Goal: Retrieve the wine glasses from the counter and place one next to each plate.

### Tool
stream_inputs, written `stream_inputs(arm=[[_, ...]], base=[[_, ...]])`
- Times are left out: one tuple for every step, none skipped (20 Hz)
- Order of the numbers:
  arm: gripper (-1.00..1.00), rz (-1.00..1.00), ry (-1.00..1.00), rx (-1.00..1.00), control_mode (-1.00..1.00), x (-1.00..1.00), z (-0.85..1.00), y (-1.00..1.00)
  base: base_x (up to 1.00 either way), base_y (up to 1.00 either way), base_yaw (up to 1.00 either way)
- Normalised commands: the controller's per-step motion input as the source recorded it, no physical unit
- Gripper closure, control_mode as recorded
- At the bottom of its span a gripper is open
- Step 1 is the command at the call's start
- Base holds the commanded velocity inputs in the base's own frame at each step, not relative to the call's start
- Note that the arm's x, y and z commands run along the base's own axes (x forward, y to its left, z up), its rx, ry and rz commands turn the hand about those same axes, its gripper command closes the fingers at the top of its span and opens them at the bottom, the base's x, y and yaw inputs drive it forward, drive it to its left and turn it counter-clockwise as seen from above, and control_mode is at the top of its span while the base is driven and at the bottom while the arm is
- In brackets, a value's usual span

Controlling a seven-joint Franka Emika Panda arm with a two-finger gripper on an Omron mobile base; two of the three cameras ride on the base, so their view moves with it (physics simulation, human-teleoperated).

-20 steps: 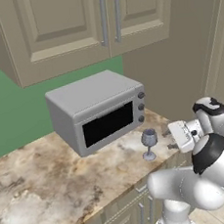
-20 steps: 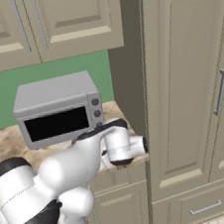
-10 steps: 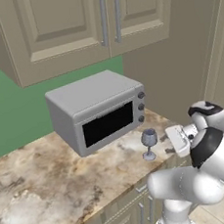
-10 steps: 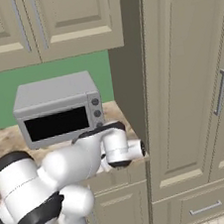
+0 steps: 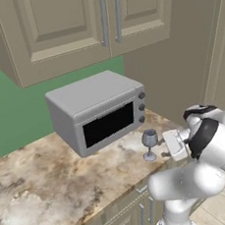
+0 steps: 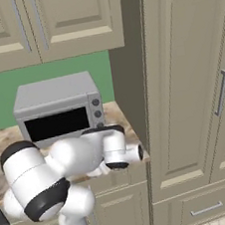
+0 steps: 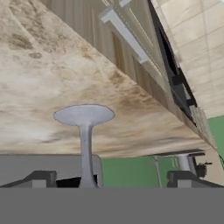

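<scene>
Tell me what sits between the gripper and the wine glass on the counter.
Nothing: in the left base view only bare counter separates the open gripper from the wine glass, which stands just beside it.

Bare counter [image 5: 54,190] lay open beyond the hand and off to the side away from the wall. The wine glass [image 5: 149,144] stood upright just ahead of the open gripper [image 5: 164,147], with the microwave [image 5: 97,111] blocking the way close behind it
</scene>
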Motion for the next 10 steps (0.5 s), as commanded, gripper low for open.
stream_inputs(arm=[[-1.00, 0.00, 0.04, 0.11, -1.00, 0.09, -0.25, 0.00], [-1.00, 0.00, 0.04, 0.11, -1.00, 0.11, -0.25, 0.00], [-1.00, 0.00, 0.12, 0.14, -1.00, 0.20, -0.29, 0.04], [-1.00, 0.00, 0.19, 0.19, -1.00, 0.26, -0.35, 0.09], [-1.00, 0.00, 0.13, 0.15, -1.00, 0.19, -0.32, 0.05], [-1.00, 0.00, 0.14, 0.15, -1.00, 0.18, -0.34, 0.01], [-1.00, 0.00, 0.10, 0.12, -1.00, 0.13, -0.29, 0.00], [-1.00, 0.00, 0.08, 0.11, -1.00, 0.17, -0.22, 0.00], [-1.00, 0.00, 0.07, 0.09, -1.00, 0.19, -0.12, 0.00], [-1.00, 0.00, 0.06, 0.03, -1.00, 0.20, -0.03, 0.00]], base=[[0.00, 0.00, 0.00], [0.00, 0.00, 0.00], [0.00, 0.00, 0.00], [0.00, 0.00, 0.00], [0.00, 0.00, 0.00], [0.00, 0.00, 0.00], [0.00, 0.00, 0.00], [0.00, 0.00, 0.00], [0.00, 0.00, 0.00], [0.00, 0.00, 0.00]])
